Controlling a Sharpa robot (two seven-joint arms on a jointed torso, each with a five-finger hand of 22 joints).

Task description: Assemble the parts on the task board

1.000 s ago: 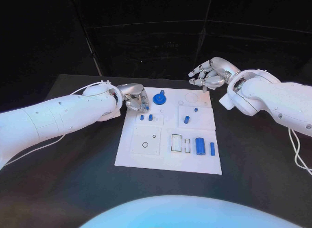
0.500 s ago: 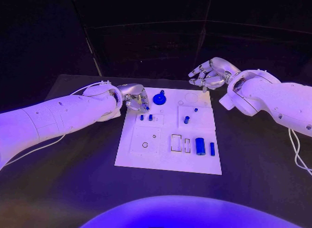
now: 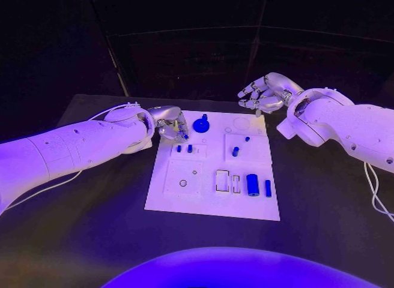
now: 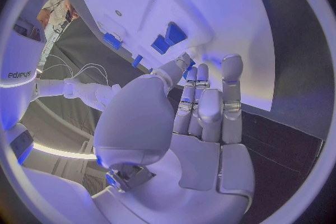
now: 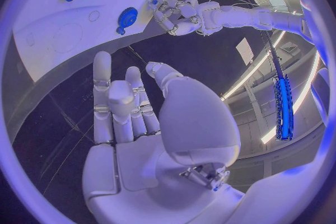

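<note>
The white task board (image 3: pixel 210 201) lies mid-table. On it stand a round blue knob (image 3: pixel 201 125), two small pegs (image 3: pixel 184 148), a short plug (image 3: pixel 235 151), a thick cylinder (image 3: pixel 252 181) and a thin bar (image 3: pixel 268 188). My left hand (image 3: pixel 171 125) hovers over the board's far left corner, beside the knob, its thumb and fingers pinching a small blue part (image 4: pixel 190 64). My right hand (image 3: pixel 265 91) hangs past the board's far right corner with fingers apart and an empty palm (image 5: pixel 133 123). The right wrist view also takes in the knob (image 5: pixel 127 17) and the left hand (image 5: pixel 175 14).
White cables (image 3: pixel 106 111) trail off the left arm over the black table. More cables (image 3: pixel 379 198) hang by the right arm. Open rectangular slots (image 3: pixel 222 180) and a small ring (image 3: pixel 183 183) mark the board's near half.
</note>
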